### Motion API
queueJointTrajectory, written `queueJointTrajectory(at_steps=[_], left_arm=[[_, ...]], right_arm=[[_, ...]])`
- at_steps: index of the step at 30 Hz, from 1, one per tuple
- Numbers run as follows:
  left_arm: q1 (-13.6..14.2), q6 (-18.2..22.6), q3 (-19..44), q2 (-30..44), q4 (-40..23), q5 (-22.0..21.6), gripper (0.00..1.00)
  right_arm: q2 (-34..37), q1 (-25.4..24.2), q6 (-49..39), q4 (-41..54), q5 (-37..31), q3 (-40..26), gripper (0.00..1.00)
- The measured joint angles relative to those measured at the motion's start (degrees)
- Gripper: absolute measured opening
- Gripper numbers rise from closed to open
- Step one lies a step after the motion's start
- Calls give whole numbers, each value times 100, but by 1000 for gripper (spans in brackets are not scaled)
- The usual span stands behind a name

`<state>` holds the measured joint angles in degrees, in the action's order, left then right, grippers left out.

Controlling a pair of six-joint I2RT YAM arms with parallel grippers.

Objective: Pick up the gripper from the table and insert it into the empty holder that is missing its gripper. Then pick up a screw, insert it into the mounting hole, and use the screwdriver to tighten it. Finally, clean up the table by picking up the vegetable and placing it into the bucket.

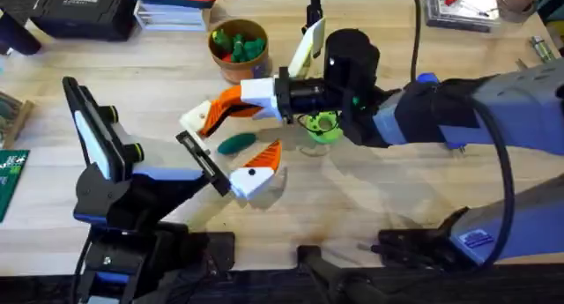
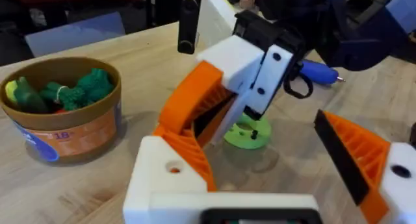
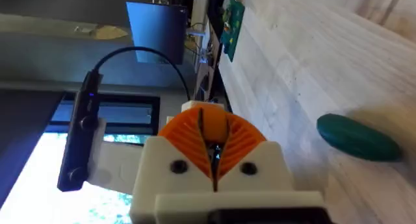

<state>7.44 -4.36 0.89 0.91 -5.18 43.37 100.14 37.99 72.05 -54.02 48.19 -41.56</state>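
- Gripper piece (image 2: 189,151), orange and ribbed: sits against the white holder (image 2: 162,180) on the far finger of the left gripper (image 2: 273,159), near the middle of the table.
- Touches the tip of the right gripper (image 2: 174,122) there; cannot tell whether pinched by it or already seated in the holder.
- Right gripper (image 1: 222,107): reaches in from the right, orange pads meeting only at the base, with a narrow gap and an orange piece showing between them toward the tips in the right wrist view (image 3: 207,120).
- Left gripper (image 1: 225,150): spread wide, nothing clamped; near finger carries its own orange pad (image 1: 265,156) on a white block.
- Holder (image 1: 194,121): at the far-left end of that spread, just beside the right gripper's tip.
- Vegetable (image 1: 236,144), dark green and oblong: lies flat on the wooden table (image 1: 370,189) between the two left fingers, touching neither; seen on bare wood in the right wrist view (image 3: 357,138).
- Bucket (image 1: 236,71): stands upright farther back, already holding several green toy pieces; blue label band faces the left wrist camera (image 2: 71,138).
- Green ring disc (image 1: 322,128): lies on the table under the right arm's wrist (image 2: 246,134).
- Screwdriver (image 2: 317,72), blue: lies beyond the disc, partly hidden behind the right arm.
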Motion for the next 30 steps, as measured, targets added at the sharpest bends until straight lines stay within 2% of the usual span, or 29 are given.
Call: queueJointTrajectory(at_steps=[21, 30], left_arm=[[2, 0, 2, 0, 7, -17, 986], [2, -6, 2, 0, 10, -275, 986]], right_arm=[[0, -24, -2, -9, 38, 0, 9], [0, 220, -2, -63, -515, 0, 9]])
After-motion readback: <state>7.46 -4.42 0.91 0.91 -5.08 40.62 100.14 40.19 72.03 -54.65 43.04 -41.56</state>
